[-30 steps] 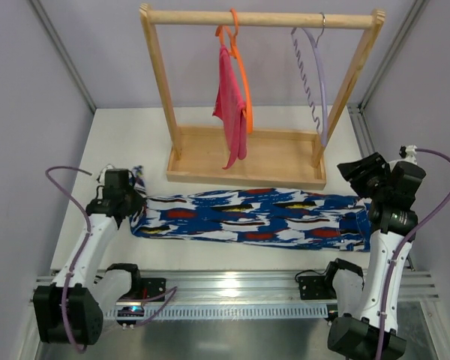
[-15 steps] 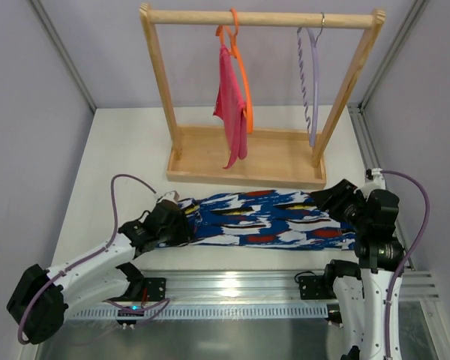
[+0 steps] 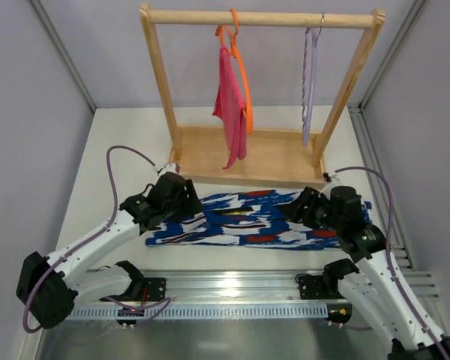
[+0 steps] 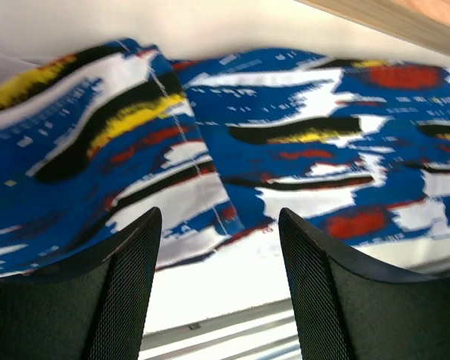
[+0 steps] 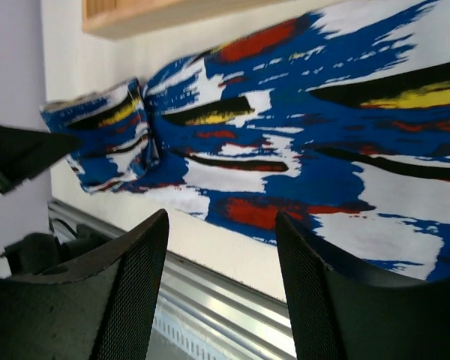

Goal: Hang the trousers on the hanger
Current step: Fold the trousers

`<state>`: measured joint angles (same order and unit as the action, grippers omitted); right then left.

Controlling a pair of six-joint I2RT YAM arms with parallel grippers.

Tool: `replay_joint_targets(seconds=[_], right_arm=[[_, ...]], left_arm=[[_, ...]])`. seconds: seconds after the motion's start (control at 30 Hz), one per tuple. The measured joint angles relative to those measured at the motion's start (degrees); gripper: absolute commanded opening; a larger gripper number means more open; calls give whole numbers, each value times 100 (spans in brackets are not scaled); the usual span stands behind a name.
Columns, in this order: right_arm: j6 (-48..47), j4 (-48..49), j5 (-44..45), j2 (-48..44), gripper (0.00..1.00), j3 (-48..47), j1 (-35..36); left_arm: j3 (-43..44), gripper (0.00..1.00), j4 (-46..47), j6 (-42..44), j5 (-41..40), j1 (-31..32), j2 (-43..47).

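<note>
So the trousers (image 3: 247,221) are lying flat on the table (image 3: 120,150), stretched left to right just in front of the wooden rack (image 3: 247,161). Their left end looks doubled over on itself. They're nowhere near hung yet.

The left gripper (image 4: 219,225) sits over that left end with its fingers spread, and there's only cloth and table showing through the gap, so it isn't pinching anything. It's the same deal on the other side: the right gripper (image 5: 221,225) hovers over the right end, fingers apart and nothing held.

The lilac hanger (image 3: 307,82) hangs off the rack's top rail at the right, well apart from the trousers and with nothing on it. The orange hanger (image 3: 244,82) with the pink cloth (image 3: 229,105) hangs next to it, towards the middle of the rail.

My read is that this is the laying-out and folding bit, with the actual hanging not started. Next, I'd guess one arm has to go get the lilac hanger off the rail while the other takes a fresh grip on the cloth. The tricky part will probably be feeding soft, floppy fabric over that thin wavy bar without it bunching up or sliding off, so the grip should be near the fold, not on a loose edge.
</note>
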<state>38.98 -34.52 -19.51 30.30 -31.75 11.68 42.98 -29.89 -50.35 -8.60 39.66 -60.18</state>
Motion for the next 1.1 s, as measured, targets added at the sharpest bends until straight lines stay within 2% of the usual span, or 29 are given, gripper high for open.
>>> replay_joint_targets(seconds=[0.1,0.23,0.33,0.43,0.57,0.83,1.1], right_arm=[[181,354,603,728,63,-131,1309],[264,1165,1263,2131,63,-638,3040],[186,1788,1327,3397,62,-1167,3611],[61,2304,1263,4575,62,-1751,3832],[-66,2868,1128,5541,62,-2201,3862],[26,3462,1106,6968,62,-3016,3939],[55,3768,1123,7759,62,-3250,4068]], left_arm=[[127,65,-177,57,-83,-243,-256],[125,68,-579,155,-79,-881,-131],[125,68,-706,302,35,-1631,111],[127,68,-763,557,334,-2518,160],[125,68,-820,796,761,-3071,-114],[125,69,-817,909,1040,-3189,-531],[125,70,-846,894,994,-3230,-592]])
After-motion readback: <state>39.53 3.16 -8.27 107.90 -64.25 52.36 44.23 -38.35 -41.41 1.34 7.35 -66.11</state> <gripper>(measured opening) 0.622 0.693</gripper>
